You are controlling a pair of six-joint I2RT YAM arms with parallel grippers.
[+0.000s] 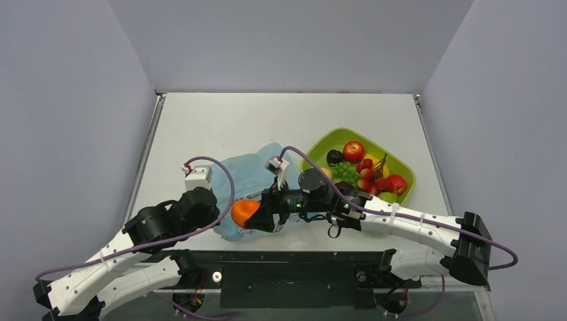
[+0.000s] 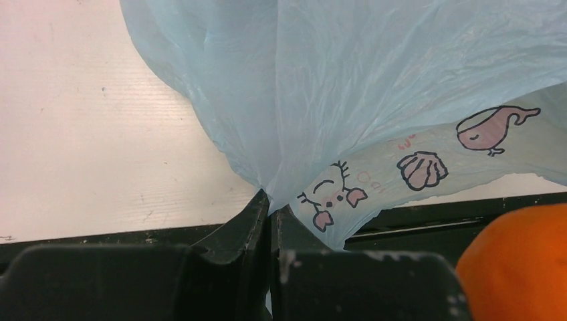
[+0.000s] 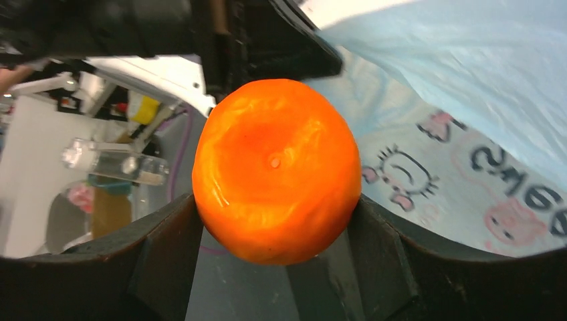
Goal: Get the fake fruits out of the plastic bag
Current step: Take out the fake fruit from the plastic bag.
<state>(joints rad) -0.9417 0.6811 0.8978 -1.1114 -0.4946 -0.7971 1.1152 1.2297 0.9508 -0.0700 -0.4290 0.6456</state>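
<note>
The left fingers (image 2: 251, 224) are clenched on a fold of the plastic bag (image 2: 374, 80), which lies mid-bench (image 2: 80, 134). At the bag's near edge, the right fingers (image 3: 167, 251) grasp the orange (image 3: 277, 170). A green tray (image 1: 319, 142) of fruit sits rightmost.

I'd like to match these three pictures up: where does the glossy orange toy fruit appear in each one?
Top view: the glossy orange toy fruit sits low, left of centre, at the thin light-blue plastic bag.
Left wrist view: bottom right corner, cut off by the frame.
Right wrist view: dead centre, between the right arm's black fingers.
Shared landmark: the blue bag, in all three.
</note>
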